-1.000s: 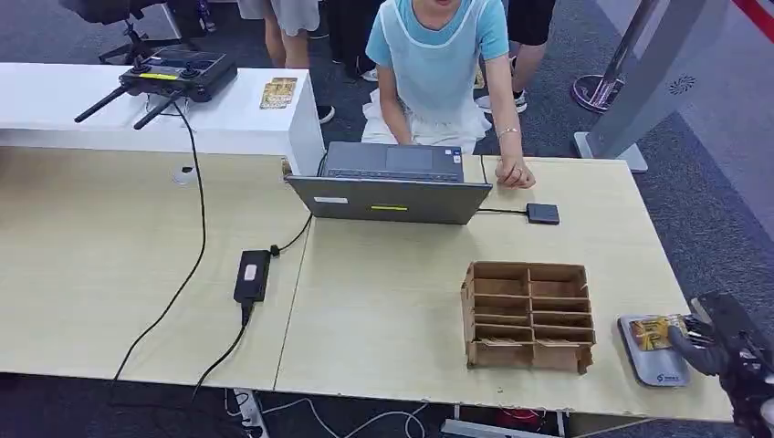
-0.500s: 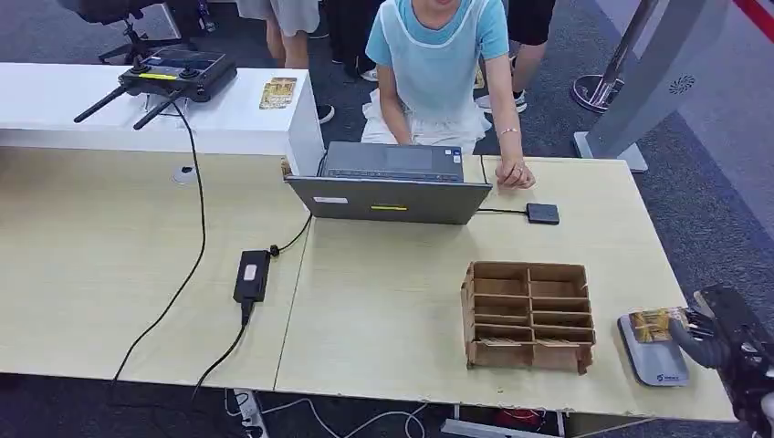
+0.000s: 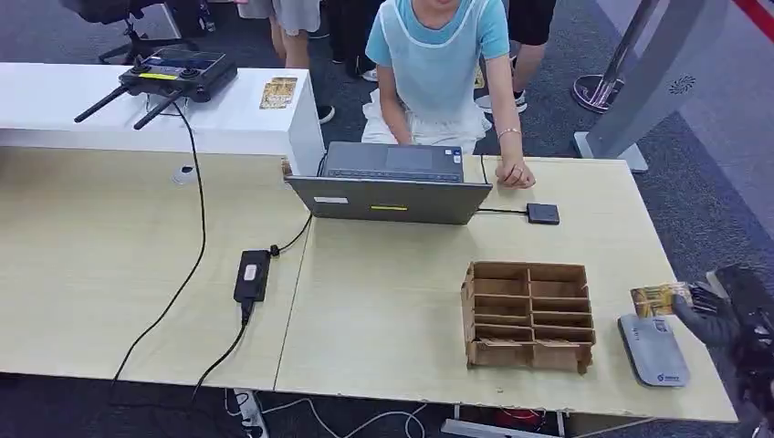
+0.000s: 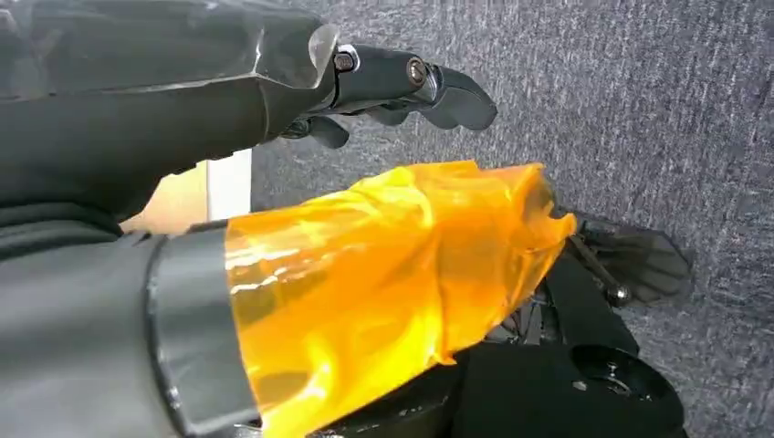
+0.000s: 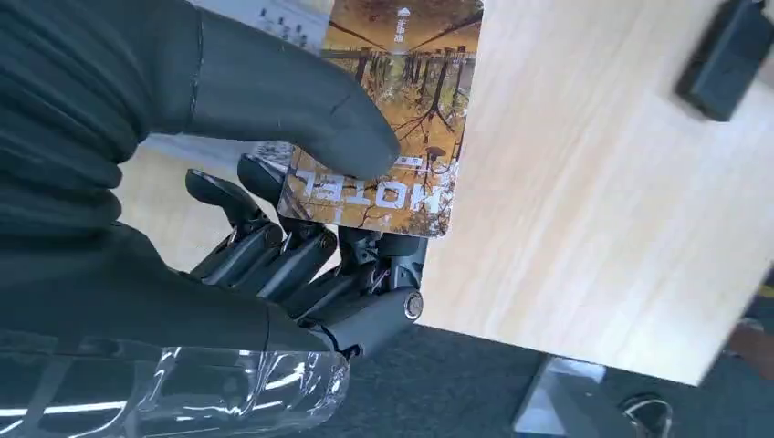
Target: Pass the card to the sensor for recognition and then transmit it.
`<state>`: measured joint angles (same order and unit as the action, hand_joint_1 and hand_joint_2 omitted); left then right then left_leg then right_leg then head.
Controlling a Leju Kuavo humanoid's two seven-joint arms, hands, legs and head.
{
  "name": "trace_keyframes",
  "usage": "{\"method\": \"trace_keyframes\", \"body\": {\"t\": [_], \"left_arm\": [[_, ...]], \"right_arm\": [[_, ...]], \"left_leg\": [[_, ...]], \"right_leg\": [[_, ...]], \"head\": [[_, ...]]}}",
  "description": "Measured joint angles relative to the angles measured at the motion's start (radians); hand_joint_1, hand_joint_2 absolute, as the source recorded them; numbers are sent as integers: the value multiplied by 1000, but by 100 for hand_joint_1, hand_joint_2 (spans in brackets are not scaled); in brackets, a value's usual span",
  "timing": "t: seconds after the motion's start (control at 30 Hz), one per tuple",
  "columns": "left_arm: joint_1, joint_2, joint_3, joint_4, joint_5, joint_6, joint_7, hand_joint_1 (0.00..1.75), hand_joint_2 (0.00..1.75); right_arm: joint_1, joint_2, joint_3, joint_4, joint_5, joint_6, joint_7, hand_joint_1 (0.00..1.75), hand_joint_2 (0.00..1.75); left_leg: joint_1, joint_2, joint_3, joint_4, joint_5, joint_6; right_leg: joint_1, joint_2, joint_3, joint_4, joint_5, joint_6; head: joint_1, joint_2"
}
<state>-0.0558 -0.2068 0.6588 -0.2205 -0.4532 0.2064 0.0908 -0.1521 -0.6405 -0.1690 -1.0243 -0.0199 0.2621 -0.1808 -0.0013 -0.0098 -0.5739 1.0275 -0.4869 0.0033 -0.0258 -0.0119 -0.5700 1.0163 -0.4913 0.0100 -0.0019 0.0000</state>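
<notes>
R hand [image 3: 707,319] pinched brown printed hotel card [image 3: 659,298], had lifted it off flat grey sensor pad [image 3: 653,350]; scan prob done, handover next. L hand [image 4: 402,87] empty, fingers loosely curled.

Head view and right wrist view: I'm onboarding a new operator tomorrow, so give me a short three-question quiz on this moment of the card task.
1. True or false: the right hand holds the card clear of the grey sensor pad.
2. Multiple choice: what stands on the table between the laptop and the near edge? A) cardboard organizer B) a metal tray C) a stack of books.
3. Fill in: in the right wrist view, the word printed on the card is ____.

Key: 1 true; 2 A; 3 HOTEL.
</notes>
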Motion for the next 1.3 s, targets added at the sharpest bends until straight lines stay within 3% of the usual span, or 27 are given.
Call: {"method": "trace_keyframes", "body": {"t": [0.3, 0.57, 0.73, 0.9, 1.1, 1.3], "left_arm": [[0, 4, -24, 0, -39, -11, 8, 0, 0], [0, 5, -51, 0, -75, -27, 18, 0, 0], [0, 5, -68, 0, -116, -31, 32, 0, 0], [-3, 6, -93, 0, -163, -40, 41, 0, 0], [-3, 9, -109, 0, -199, -42, 43, 0, 0], [-3, 13, -121, 0, -214, -48, 51, 0, 0]], "right_arm": [[-25, -19, 2, -98, -40, 10, -37, 175, 175], [-169, -15, 92, -176, 103, -85, -10, 175, 175], [-288, -13, 200, -187, 424, -291, 34, 175, 175], [-456, 43, 363, -159, 657, -349, 95, 175, 175], [-633, 139, 502, -66, 740, -376, 135, 175, 175], [-733, 210, 584, 5, 774, -386, 160, 175, 175]], "left_leg": [[0, 0, 0, 0, 0, 0], [0, 2, 1, 0, 1, 0], [0, 2, 0, 0, 1, 0], [0, 6, 0, 0, 1, -1], [2, 5, 0, 0, 3, -3], [3, 3, 0, 0, 3, -3]], "right_leg": [[0, 1, 0, 0, 0, 0], [0, 1, 0, 1, 1, 0], [0, 2, 0, 1, 1, 0], [1, 5, 0, 2, 2, -1], [2, 4, -1, 2, 2, -1], [2, 3, -1, 2, 2, -1]], "head": [[0, 0], [0, 0], [0, 0], [0, 0], [0, 0], [0, 0]]}}
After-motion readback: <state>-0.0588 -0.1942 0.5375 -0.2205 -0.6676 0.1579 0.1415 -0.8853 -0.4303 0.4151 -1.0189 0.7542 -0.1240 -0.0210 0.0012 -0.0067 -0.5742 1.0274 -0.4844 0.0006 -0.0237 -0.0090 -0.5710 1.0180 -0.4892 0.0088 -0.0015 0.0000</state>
